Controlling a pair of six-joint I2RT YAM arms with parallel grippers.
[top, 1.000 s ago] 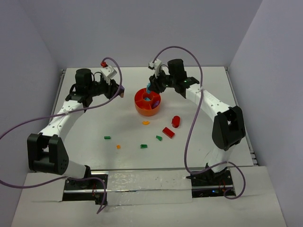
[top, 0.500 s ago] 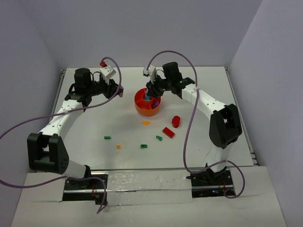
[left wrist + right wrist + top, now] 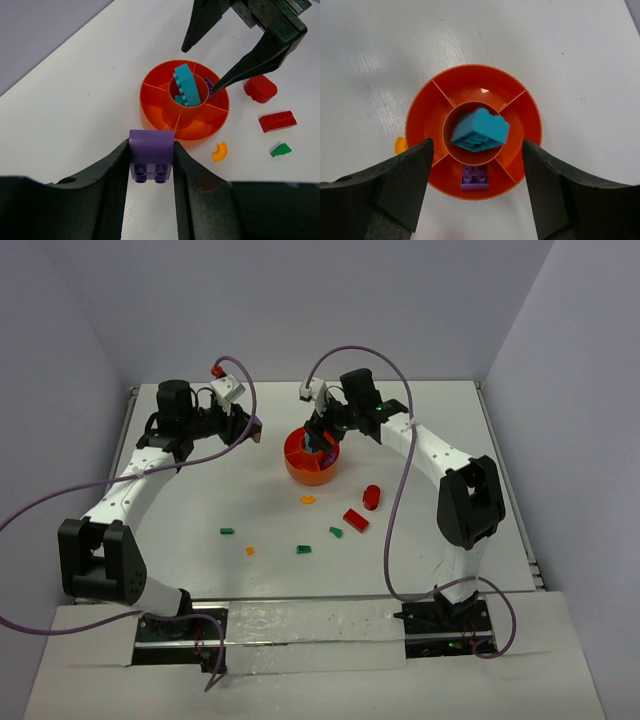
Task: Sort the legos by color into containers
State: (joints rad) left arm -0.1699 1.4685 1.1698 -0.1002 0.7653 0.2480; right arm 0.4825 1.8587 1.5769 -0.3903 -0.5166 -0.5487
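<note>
The orange bowl (image 3: 298,465) stands mid-table, divided into wedges round a hub. My right gripper (image 3: 325,436) hangs open directly above it, its jaws (image 3: 476,145) wide and apart from everything. A teal brick (image 3: 480,130) lies tilted and blurred in the hub, also seen in the left wrist view (image 3: 186,85). One purple brick (image 3: 474,176) sits in a near wedge. My left gripper (image 3: 255,430) hovers left of the bowl, shut on a second purple brick (image 3: 151,155), studs toward the camera.
Loose legos lie in front of the bowl: a red round piece (image 3: 371,496), a red brick (image 3: 355,519), green bits (image 3: 336,532) (image 3: 303,549) (image 3: 227,532), and orange bits (image 3: 308,500) (image 3: 250,550). Grey walls close in the table behind and on both sides.
My right gripper has moved down over the bowl and opened, letting the teal brick go into the hub. The left arm with its purple brick has hardly moved.
</note>
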